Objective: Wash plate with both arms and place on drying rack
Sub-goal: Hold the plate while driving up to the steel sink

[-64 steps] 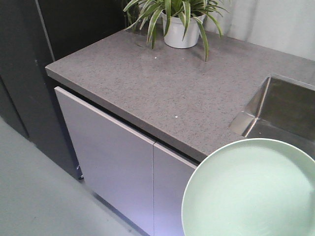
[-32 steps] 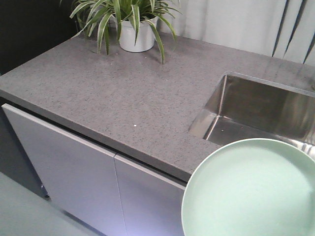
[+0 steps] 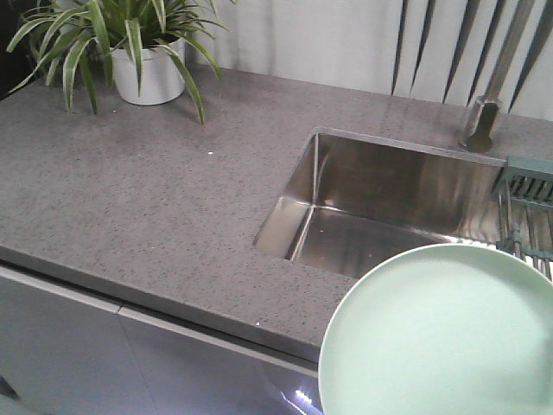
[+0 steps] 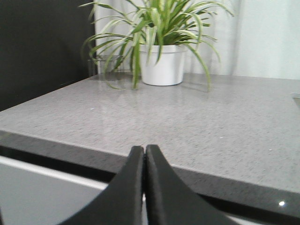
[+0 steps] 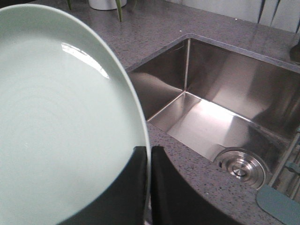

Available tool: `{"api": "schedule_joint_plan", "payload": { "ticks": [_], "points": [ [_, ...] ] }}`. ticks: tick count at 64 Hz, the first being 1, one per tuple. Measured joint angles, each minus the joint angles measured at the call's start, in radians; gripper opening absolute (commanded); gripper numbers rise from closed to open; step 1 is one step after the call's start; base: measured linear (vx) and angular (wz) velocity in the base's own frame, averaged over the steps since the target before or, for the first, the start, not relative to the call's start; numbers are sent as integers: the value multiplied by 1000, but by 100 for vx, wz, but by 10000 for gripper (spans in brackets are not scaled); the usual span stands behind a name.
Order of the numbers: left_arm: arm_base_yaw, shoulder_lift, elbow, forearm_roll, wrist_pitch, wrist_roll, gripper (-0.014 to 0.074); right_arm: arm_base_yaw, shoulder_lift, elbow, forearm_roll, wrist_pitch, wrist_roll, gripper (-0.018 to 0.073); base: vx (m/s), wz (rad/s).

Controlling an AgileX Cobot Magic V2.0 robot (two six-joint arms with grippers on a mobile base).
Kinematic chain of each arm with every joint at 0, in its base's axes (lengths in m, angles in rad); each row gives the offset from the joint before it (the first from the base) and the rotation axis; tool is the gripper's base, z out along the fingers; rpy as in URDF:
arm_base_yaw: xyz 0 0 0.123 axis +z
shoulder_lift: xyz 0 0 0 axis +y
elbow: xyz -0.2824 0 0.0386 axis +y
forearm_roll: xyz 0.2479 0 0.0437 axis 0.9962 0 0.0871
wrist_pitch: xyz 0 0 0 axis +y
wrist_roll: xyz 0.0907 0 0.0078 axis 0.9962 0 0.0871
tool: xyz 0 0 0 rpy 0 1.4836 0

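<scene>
A: What is the right gripper (image 5: 149,157) doing?
B: It's pinching the plate (image 5: 61,117) by the rim, fingers nearly meeting with only the rim between them. The plate is hanging just in front of the sink's (image 5: 220,98) near edge, not yet over the basin.
A: And the left gripper (image 4: 144,154)?
B: Its fingers are pressing flat together, gripping nothing, and it's sitting well left of the sink by the counter (image 4: 187,122) edge.
A: What's changing?
B: The front view is swinging round. A second ago only the sink's corner was showing. Now the whole basin is appearing, and the drying rack (image 3: 527,186) is coming in at the sink's right end. I'd say the robot is lining up for washing.
A: Room to move?
B: The basin is looking open, with only the drain (image 5: 240,166) in it. The faucet (image 3: 484,112) is standing behind the sink's far rim, and the plant (image 3: 138,60) is sitting well left of the sink. The sink's near rim is the edge I'm watching.
</scene>
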Motion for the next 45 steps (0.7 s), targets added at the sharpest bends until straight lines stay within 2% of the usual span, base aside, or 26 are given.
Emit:
{"api": "schedule_joint_plan", "payload": {
  "ticks": [45],
  "points": [
    [0, 0, 0, 0, 0, 0, -6, 0, 0, 0, 0, 0, 0, -2, 7, -28]
  ]
}}
